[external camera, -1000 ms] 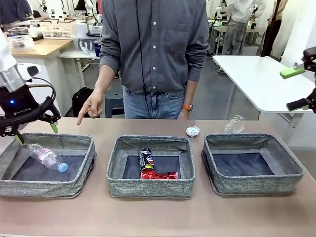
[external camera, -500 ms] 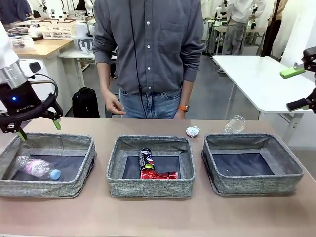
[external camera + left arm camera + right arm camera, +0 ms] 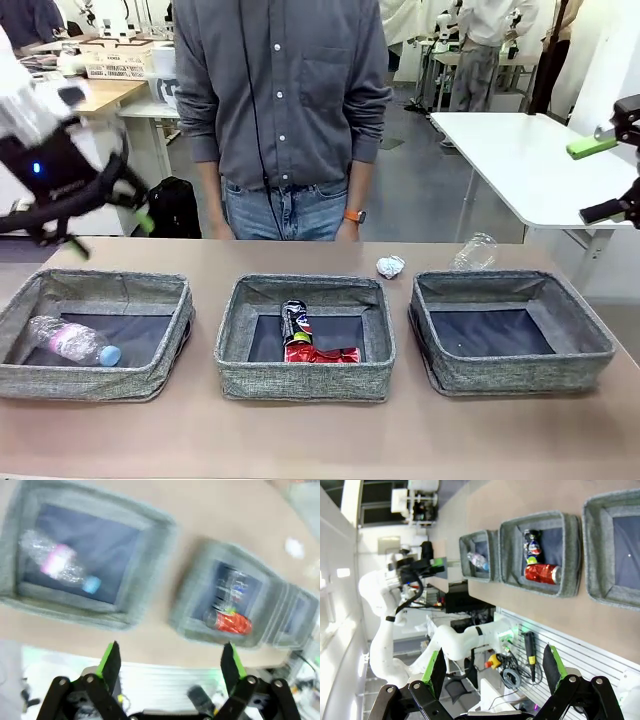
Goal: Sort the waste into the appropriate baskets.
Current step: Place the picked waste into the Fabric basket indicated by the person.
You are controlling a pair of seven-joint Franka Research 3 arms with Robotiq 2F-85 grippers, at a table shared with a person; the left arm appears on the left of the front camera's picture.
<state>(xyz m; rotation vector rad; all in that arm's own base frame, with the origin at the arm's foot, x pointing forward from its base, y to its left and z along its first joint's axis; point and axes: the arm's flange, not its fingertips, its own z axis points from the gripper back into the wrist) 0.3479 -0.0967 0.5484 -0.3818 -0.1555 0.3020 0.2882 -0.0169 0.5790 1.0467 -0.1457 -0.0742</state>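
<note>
One bottle (image 3: 72, 340) lies in the left basket (image 3: 100, 285) and your left gripper (image 3: 170, 647) hangs open and empty up near it, so next you should grab the other bottle (image 3: 474, 251) behind the right basket (image 3: 510, 283).

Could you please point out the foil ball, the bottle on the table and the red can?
foil ball (image 3: 390, 266), front view, its crumpled middle.
bottle on the table (image 3: 474, 251), front view, its clear body.
red can (image 3: 324, 354), front view, its crushed side.

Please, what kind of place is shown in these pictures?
Probably a robotics lab: a white robot arm at the table, a red stop button among cables, and a white work table farther back.
</note>
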